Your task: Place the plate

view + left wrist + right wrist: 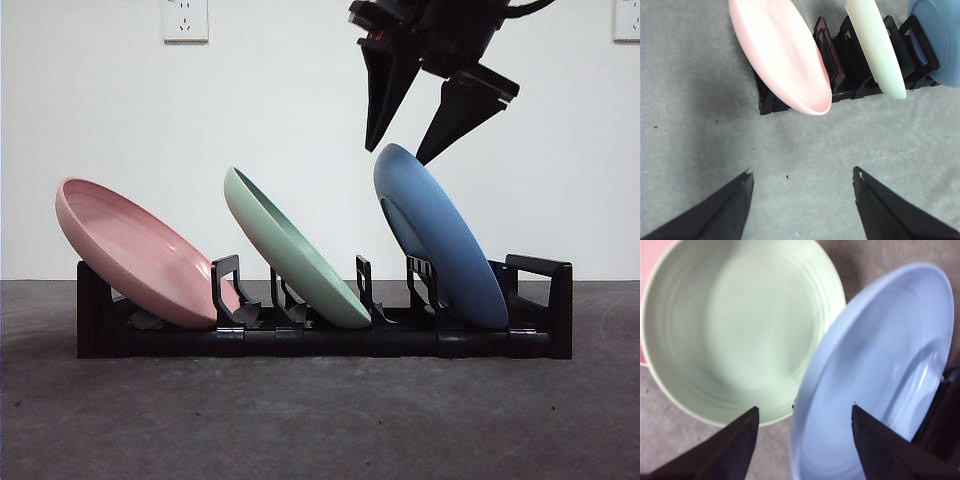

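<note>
While your right pincer [400,155] hangs spread just above the blue plate [440,240], its rim runs between the jaws; the left pincer [802,180] waits apart.

Blue plate [936,35] runs off the right wrist view's edge; pink plate [650,270] barely a sliver behind the green plate [735,325], rack [940,415] mostly hidden

Plates: 3 total — 1 pink plate [135,252] at frame left, 1 green plate [290,250] at centre, 1 blue plate [440,235] right of centre. Racks: 1 black dish rack [540,300] across the lower middle. Wall sockets: 2, 1 socket [185,18] upper left and 1 second socket [627,18] cut off at the upper right edge.
</note>
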Action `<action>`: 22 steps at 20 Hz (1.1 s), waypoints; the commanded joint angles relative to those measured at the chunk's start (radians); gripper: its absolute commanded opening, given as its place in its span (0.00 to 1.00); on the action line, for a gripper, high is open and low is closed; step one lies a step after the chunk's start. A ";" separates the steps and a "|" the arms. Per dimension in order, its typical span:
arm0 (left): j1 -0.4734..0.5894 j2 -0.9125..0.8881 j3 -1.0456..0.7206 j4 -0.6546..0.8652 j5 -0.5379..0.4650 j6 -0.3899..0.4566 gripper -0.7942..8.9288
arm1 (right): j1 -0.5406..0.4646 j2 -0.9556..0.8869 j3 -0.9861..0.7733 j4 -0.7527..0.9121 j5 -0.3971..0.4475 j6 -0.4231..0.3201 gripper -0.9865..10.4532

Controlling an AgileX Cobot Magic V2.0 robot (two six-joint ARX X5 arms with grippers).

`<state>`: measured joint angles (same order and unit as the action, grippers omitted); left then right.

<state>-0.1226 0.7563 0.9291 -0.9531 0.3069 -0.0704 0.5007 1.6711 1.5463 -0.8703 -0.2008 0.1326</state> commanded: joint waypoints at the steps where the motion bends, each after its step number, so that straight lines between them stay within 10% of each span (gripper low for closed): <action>1: -0.002 0.005 0.018 0.007 0.005 0.010 0.40 | 0.008 0.037 0.027 0.014 0.009 -0.014 0.32; 9: -0.002 0.005 0.018 0.006 0.004 0.010 0.40 | 0.008 0.054 0.027 0.019 0.017 -0.016 0.10; 22: -0.002 0.005 0.018 0.005 0.005 0.010 0.40 | 0.016 -0.051 0.227 -0.203 -0.067 -0.116 0.10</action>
<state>-0.1226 0.7563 0.9287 -0.9539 0.3065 -0.0704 0.5110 1.6093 1.7515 -1.0725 -0.2680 0.0551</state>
